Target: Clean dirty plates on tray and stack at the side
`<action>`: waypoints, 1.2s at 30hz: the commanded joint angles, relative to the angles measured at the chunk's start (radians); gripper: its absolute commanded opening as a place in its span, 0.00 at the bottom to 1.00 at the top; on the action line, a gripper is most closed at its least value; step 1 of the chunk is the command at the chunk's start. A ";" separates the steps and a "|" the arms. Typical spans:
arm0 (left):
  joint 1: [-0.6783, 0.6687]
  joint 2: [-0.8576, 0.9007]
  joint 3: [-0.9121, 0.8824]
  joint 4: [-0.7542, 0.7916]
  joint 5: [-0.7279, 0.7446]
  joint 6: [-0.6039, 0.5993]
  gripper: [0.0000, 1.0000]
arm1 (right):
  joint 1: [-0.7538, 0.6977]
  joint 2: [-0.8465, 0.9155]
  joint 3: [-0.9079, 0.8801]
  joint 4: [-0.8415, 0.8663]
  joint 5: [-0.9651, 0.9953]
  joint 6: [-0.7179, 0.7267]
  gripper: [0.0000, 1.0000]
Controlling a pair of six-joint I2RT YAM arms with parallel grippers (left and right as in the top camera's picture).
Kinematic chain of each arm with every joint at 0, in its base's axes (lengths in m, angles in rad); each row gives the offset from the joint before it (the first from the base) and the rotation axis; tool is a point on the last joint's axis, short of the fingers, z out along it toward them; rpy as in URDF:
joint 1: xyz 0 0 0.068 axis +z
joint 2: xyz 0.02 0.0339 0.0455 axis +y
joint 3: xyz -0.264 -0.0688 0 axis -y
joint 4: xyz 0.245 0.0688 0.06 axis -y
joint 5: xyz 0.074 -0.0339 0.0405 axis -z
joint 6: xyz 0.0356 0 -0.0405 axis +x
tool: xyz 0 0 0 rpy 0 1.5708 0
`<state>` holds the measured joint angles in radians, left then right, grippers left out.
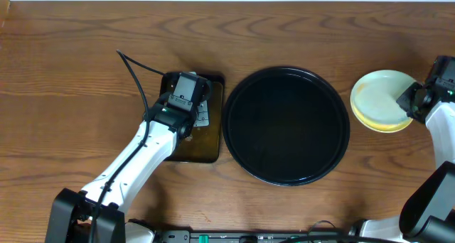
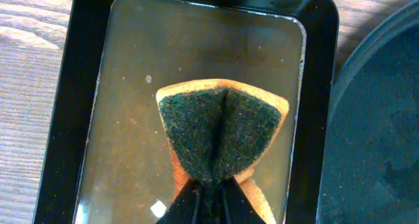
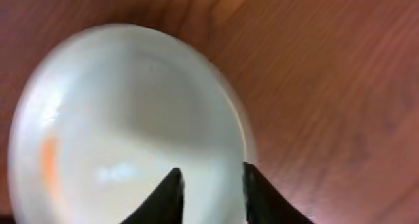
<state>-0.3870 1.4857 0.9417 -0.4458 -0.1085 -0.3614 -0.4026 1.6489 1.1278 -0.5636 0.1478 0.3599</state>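
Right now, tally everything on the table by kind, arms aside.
Trays: 2, the round tray and the small tray
Sponge: 1
Plate stack: 1, with the number of plates in it unclear
Total: 4

L arm (image 1: 135, 158) angled fwd, jaws tight together; R arm (image 1: 441, 122) far right, jaws slightly apart.
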 commanded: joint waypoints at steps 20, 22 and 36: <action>0.033 0.169 -0.015 0.094 -0.016 0.143 0.08 | 0.206 0.014 0.002 -0.210 -0.373 -0.162 0.36; 0.054 0.214 -0.015 0.109 -0.015 0.143 0.08 | 0.227 0.014 0.002 -0.211 -0.369 -0.167 0.36; 0.133 0.282 -0.015 0.110 0.084 0.109 0.10 | 0.274 0.014 0.002 -0.216 -0.358 -0.167 0.37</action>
<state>-0.2657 1.7470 0.9394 -0.3332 -0.0879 -0.2394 -0.1390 1.6550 1.1275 -0.7769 -0.2096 0.2070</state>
